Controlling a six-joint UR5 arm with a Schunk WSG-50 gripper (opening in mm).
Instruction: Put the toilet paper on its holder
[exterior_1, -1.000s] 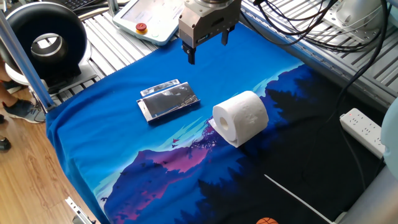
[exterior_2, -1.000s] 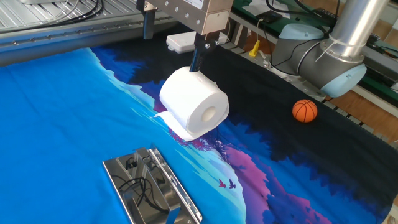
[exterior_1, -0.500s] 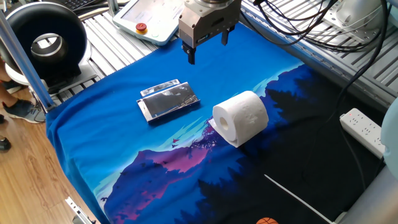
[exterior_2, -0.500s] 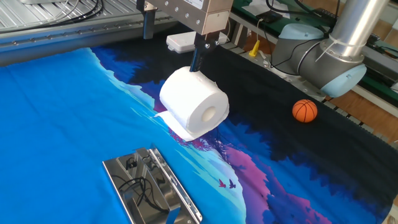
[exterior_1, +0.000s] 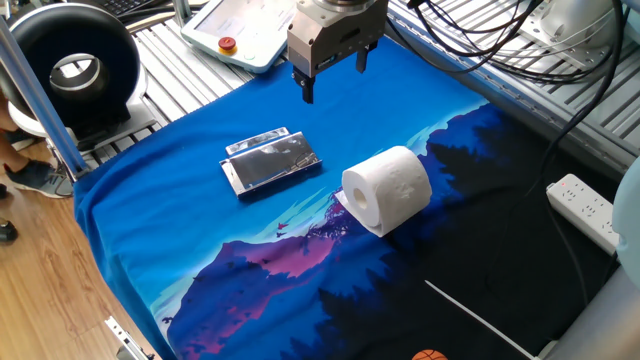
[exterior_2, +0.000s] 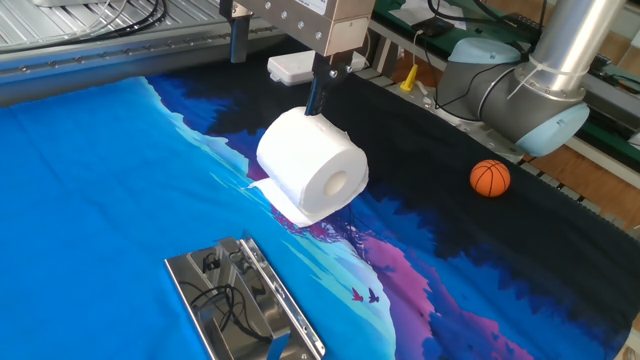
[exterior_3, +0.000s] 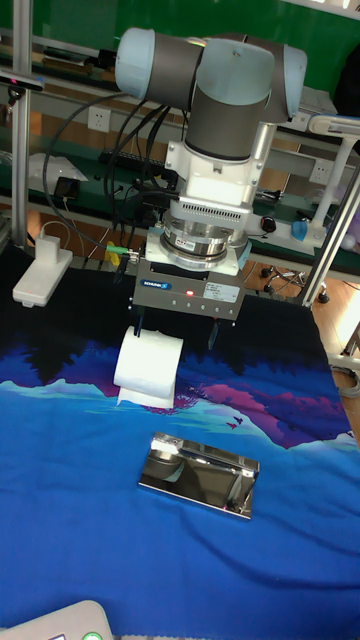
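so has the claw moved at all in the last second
No. In one fixed view the claw sits just as far from the red button on the white pendant as before, open and empty.

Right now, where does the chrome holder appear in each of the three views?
One fixed view: the holder lies left of centre, to the left of the roll.
The other fixed view: the holder is at the bottom edge, partly cut off.
Tall fixed view: the holder lies below the middle.
Shared landmark: the toilet paper, apart from the holder in every view.
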